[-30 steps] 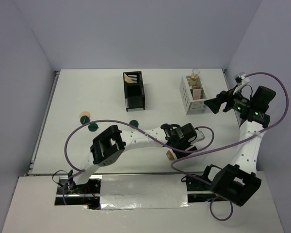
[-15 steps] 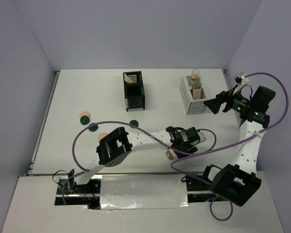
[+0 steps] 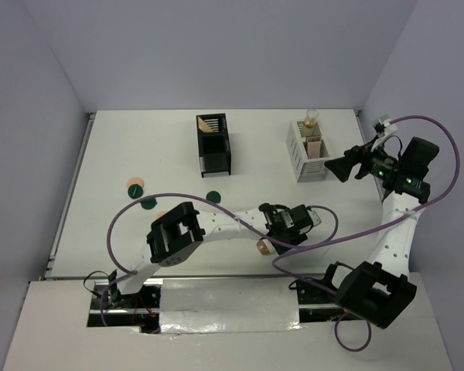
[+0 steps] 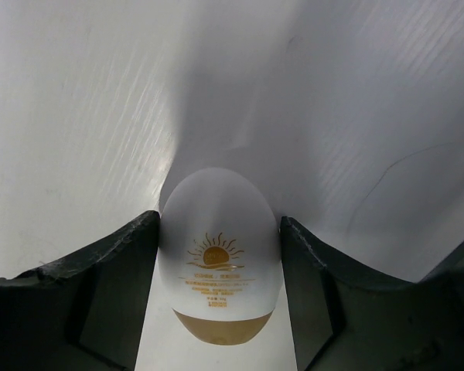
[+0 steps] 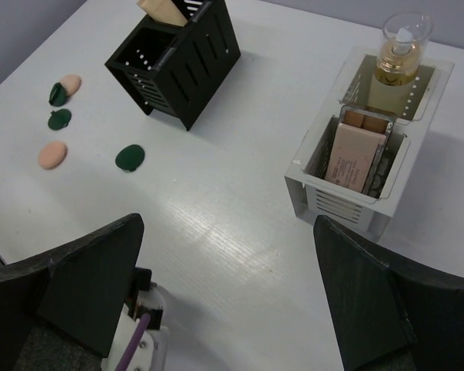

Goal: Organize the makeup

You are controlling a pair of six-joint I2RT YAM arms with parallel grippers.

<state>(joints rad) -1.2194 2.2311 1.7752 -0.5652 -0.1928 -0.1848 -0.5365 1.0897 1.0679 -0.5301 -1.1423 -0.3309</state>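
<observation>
The white-gold oval compact (image 4: 220, 263) sits between my left gripper's (image 4: 220, 309) fingers and touches both; the gripper is shut on it. From above, the compact (image 3: 261, 247) is near the table's front edge, with the left gripper (image 3: 267, 241) over it. My right gripper (image 3: 334, 165) hangs open and empty in the air beside the white organizer (image 3: 303, 164). Dark green round compacts (image 5: 129, 157) (image 5: 59, 119) and peach puffs (image 5: 52, 154) (image 5: 71, 83) lie on the left. The gold-capped beige bottle (image 5: 402, 54) and a flat palette (image 5: 354, 154) stand in the white organizer (image 5: 348, 205).
The black slotted organizer (image 3: 214, 151) stands at the back centre with a beige palette (image 3: 209, 124) in its rear slot. A purple cable (image 3: 139, 202) loops from the left arm over the left of the table. Walls close off the table on three sides.
My left gripper has shifted left toward the front edge and closed round the oval compact, which moved slightly left with it. The right arm has not moved.
</observation>
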